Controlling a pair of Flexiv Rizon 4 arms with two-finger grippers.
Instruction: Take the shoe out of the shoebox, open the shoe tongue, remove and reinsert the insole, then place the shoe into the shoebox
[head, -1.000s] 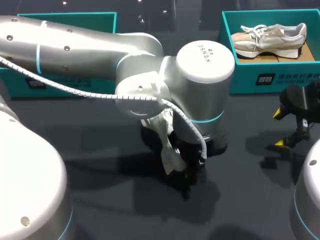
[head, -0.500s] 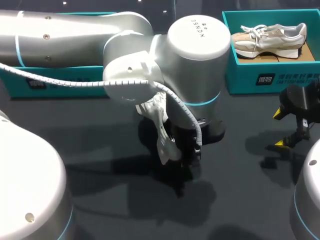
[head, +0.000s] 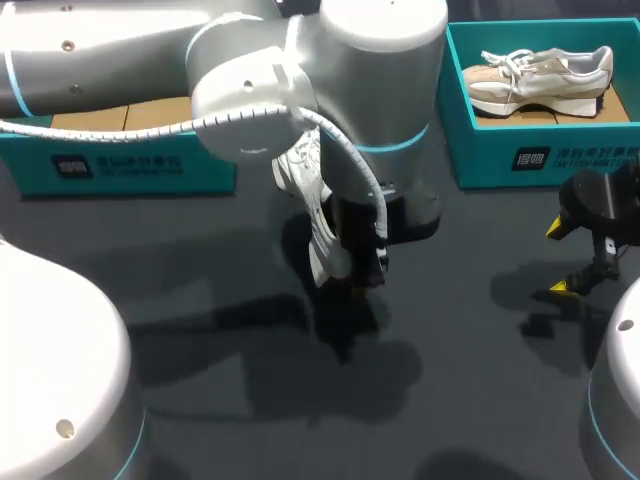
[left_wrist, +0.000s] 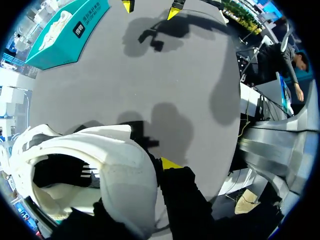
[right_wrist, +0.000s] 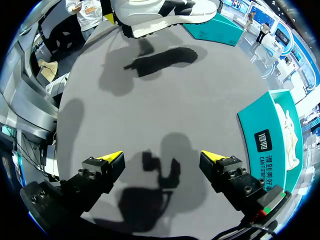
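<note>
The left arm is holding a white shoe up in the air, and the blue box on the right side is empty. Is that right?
Not quite. The left arm does hold the white shoe up off the table, but the shoebox on the right is not empty. The head view shows a beige shoe lying inside it.
</note>
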